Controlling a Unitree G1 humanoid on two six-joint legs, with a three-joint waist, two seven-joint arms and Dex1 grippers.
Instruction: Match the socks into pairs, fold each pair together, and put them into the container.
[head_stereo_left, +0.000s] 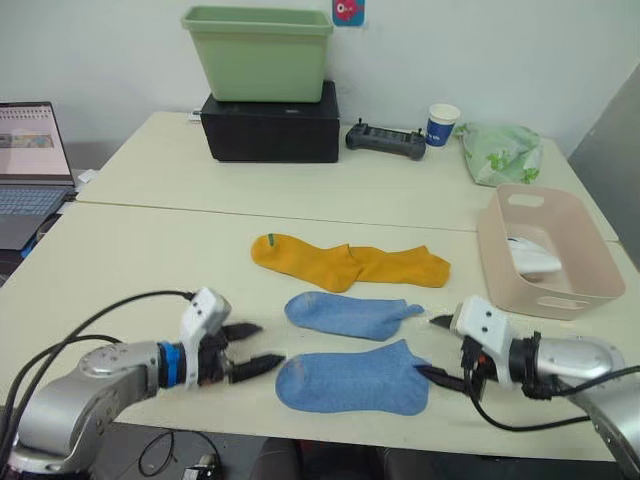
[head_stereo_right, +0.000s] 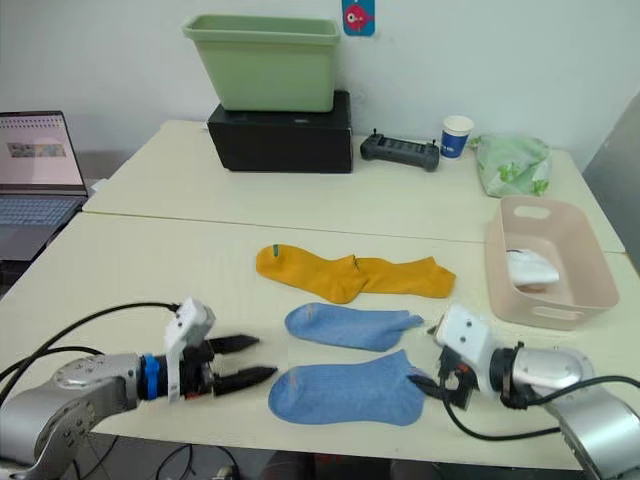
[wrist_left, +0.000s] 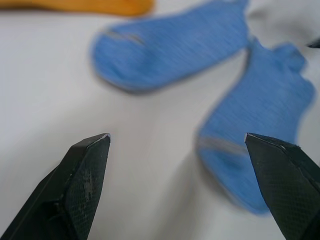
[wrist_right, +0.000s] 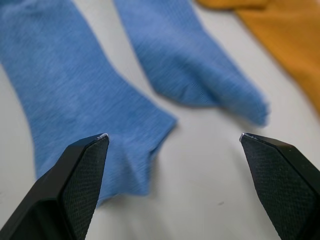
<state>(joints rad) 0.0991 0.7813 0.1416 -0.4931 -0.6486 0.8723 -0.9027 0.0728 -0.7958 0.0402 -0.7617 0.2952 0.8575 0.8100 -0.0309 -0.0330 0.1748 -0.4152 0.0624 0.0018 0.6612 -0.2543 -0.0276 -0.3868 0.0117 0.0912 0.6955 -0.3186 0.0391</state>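
Left eye view shows two blue socks and two yellow socks on the desk (head_stereo_left: 150, 250), plus white socks in the pink basket (head_stereo_left: 590, 250). The near blue sock (head_stereo_left: 350, 383) lies between both jaws, each wide open and empty: left gripper (head_stereo_left: 250, 350) just beside its toe, right gripper (head_stereo_left: 437, 348) at its cuff. The far blue sock (head_stereo_left: 350, 315) lies just behind, the yellow socks (head_stereo_left: 345, 265) beyond.

Socks (head_stereo_left: 352, 350) left of container (head_stereo_left: 552, 250)
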